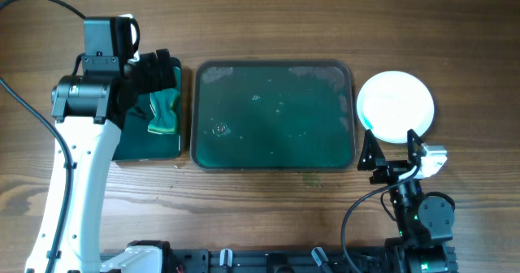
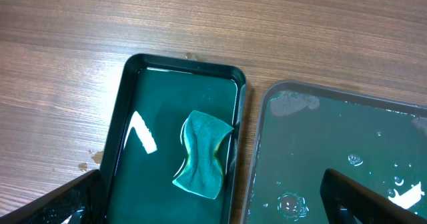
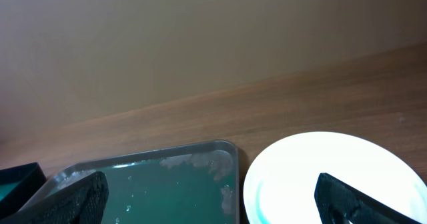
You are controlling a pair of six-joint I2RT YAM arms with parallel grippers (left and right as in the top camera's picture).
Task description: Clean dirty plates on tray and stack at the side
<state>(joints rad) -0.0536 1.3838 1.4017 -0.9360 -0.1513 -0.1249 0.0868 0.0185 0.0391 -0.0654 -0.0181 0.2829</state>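
Note:
The large dark green tray [image 1: 274, 115] with a greyish rim lies mid-table and holds only water drops and foam; no plate is on it. It also shows in the left wrist view [image 2: 320, 151] and the right wrist view [image 3: 153, 184]. White plates [image 1: 396, 105] sit in one stack on the wood right of the tray, also in the right wrist view [image 3: 320, 177]; how many are in the stack I cannot tell. My left gripper [image 1: 154, 78] [image 2: 213, 201] is open and empty above the small tray. My right gripper [image 1: 392, 155] [image 3: 213, 197] is open and empty, just in front of the plates.
A smaller black-rimmed green tray [image 1: 130, 143] [image 2: 143, 104] lies left of the big tray and holds a crumpled teal-and-yellow cloth [image 1: 163, 110] [image 2: 202, 154]. Black cables run at the far left [image 1: 16, 102] and near the right arm's base [image 1: 349, 216].

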